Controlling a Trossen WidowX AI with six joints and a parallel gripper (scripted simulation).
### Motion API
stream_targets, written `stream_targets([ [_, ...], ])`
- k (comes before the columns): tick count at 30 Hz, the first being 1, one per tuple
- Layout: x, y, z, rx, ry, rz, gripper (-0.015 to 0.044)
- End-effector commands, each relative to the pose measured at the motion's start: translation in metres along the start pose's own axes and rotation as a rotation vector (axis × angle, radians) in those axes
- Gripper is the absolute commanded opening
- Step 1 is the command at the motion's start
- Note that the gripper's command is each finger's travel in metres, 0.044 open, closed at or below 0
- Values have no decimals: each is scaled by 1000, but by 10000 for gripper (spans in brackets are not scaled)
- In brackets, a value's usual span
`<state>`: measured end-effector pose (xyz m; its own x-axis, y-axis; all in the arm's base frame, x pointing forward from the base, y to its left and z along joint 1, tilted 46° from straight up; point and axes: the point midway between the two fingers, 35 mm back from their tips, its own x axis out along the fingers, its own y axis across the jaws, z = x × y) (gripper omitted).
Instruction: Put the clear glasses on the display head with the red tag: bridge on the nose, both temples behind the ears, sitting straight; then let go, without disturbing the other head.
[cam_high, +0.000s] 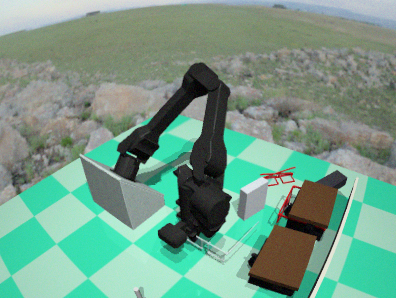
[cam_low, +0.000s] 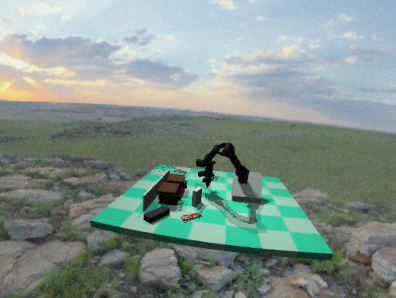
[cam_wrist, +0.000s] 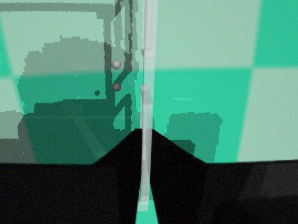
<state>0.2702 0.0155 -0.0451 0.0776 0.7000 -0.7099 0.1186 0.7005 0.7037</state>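
Observation:
The clear glasses (cam_high: 223, 256) (cam_wrist: 148, 30) hang from my gripper (cam_high: 194, 238) (cam_wrist: 143, 135), which is shut on their frame. The frame runs edge-on up the wrist view, with two small pinkish nose pads (cam_wrist: 116, 64) (cam_wrist: 116, 86) to its left. In the top view the temples reach right toward the heads, apart from them. The nearer brown-topped head (cam_high: 283, 256) (cam_low: 176, 178) wears no glasses that I can see. The other head (cam_high: 313, 202) (cam_low: 170, 188) has a red frame (cam_high: 281, 211) at its front. I cannot make out the red tag.
A white upright block (cam_high: 252, 199) (cam_low: 197, 196) stands between arm and heads. Red glasses (cam_high: 279, 177) (cam_low: 191, 216) lie beyond it, near a dark block (cam_high: 334, 180) (cam_low: 156, 215). A thin wall (cam_low: 152, 192) runs behind the heads. A grey wedge (cam_high: 117, 192) (cam_low: 246, 187) stands by the arm.

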Motion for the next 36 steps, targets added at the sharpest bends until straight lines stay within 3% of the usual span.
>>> stream_targets([
  [1, 4, 1, -2, 7, 1, 6, 0],
  [26, 25, 3, -5, 6, 3, 13, 0],
  [30, 22, 2, -4, -1, 1, 7, 105],
  [36, 22, 2, -4, -1, 1, 7, 107],
])
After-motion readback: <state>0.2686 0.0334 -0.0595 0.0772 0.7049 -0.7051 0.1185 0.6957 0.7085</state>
